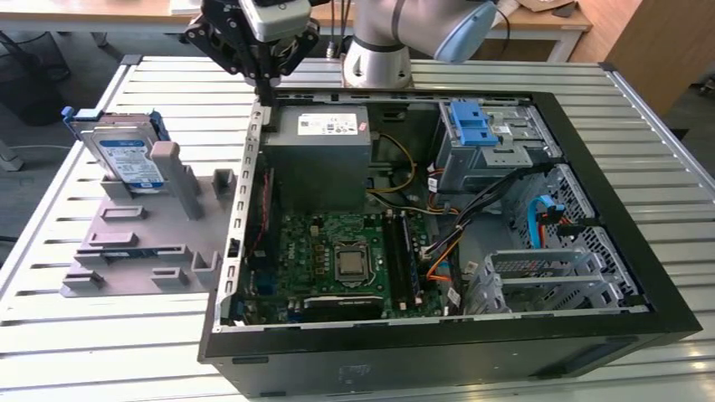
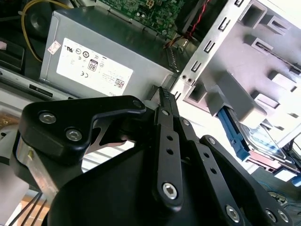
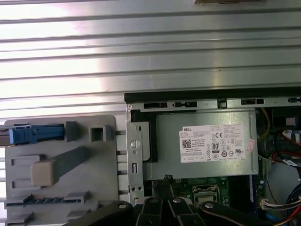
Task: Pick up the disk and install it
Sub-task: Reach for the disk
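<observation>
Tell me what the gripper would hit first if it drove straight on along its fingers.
Probably the grey power supply, near its edge beside the computer case's side wall. The gripper hangs above that spot; depth is unclear, so the wall's rim could come first.

Silver disk, white-and-blue label, blue rails, grey holder, black gripper, green motherboard

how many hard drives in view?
1. The disk stands on edge in the grey holder, at the exterior view's left of the open PC case. More may be hidden in its drive bays.
</observation>
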{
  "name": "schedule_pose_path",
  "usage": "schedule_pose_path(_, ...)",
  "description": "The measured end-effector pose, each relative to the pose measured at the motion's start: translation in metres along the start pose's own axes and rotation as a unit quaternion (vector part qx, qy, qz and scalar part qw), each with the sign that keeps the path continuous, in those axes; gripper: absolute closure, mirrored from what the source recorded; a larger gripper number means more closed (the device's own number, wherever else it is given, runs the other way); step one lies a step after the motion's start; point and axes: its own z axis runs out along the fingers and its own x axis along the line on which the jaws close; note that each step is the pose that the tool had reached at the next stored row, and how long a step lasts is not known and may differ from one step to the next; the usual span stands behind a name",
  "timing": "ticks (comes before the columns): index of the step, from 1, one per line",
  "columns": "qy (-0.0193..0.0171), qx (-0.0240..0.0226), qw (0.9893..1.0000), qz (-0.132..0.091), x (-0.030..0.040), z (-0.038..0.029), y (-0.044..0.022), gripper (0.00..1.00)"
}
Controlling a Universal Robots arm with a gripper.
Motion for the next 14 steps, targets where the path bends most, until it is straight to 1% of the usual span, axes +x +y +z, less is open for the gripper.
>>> schedule_pose_path(3, 0.0000, 0.0000, 1.0000, 0.000, 0.0036, 0.0000, 0.0002, 0.89)
schedule_pose_path(14, 0.0000, 0.0000, 1.0000, 0.000, 0.0069, 0.0002, 0.0002, 0.89)
